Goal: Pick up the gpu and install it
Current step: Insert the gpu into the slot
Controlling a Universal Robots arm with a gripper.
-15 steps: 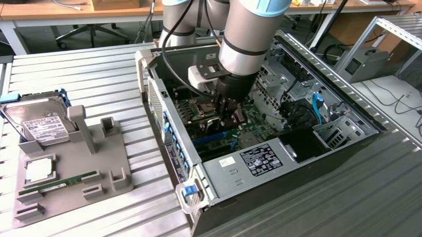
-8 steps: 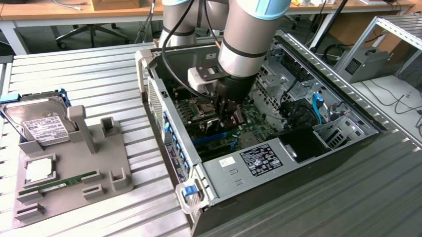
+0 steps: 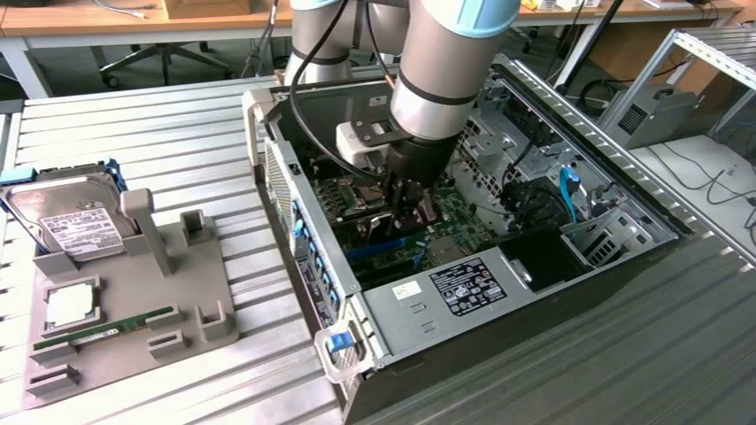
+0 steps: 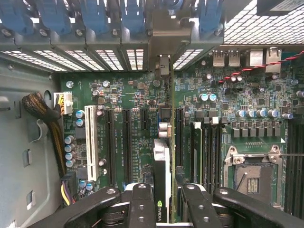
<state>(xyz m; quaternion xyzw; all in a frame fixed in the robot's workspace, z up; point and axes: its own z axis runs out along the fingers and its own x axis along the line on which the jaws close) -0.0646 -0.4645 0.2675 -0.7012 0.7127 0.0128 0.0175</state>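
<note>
Pick-up is done: gripper (image 4: 167, 188) is clamped on the gpu (image 4: 160, 161), one black finger on each flat side, card seen edge-on between them in the wrist view. In the exterior view the gripper (image 3: 408, 212) is down inside the open computer case (image 3: 473, 305), low over the motherboard (image 3: 455, 230).

Where the gpu is: inside the case, standing on edge over the motherboard (image 4: 123, 95), lined up along a dark expansion slot (image 4: 167, 124) near the board's middle. That slot is well apart from the white slot (image 4: 90, 142) and on the near side of the CPU socket (image 4: 251, 175). Silver bracket end (image 4: 162, 66) is up against the case's rear wall, in the gap between vented slot covers (image 4: 111, 59).

Progress, my read: late stage, card is carried over and aligned, insertion under way or close to finished. Can't tell if the edge connector is fully seated; the card's own body hides the contact line. Jaws not let go yet, so install isn't confirmed.

Off to the side, at the table's (image 3: 142, 133) edge on the exterior view's left, the grey fixture tray (image 3: 189, 292) holds the hard drive (image 3: 71, 226) and the green memory stick (image 3: 88, 336), both untouched and well apart from the arm.
</note>
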